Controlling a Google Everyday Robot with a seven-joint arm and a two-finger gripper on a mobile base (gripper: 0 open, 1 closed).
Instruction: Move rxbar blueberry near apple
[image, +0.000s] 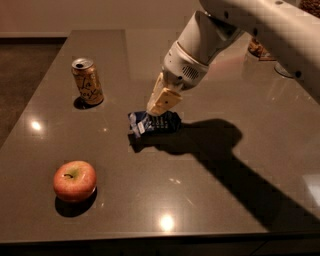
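Observation:
The rxbar blueberry (155, 123), a dark blue wrapper with white print, is at the table's middle, just under my gripper (160, 109). The gripper's yellowish fingers (163, 100) come down from the upper right and are shut on the bar's top edge. The bar hangs slightly above the table with its shadow below it. The apple (75, 180), red-orange with a yellow-green patch at the stem, sits near the front left, well apart from the bar.
A gold drink can (87, 81) stands upright at the back left, left of the gripper. My white arm (260, 25) crosses the upper right. Small objects (260, 48) sit at the back right. The dark table's front edge (150, 235) is close to the apple.

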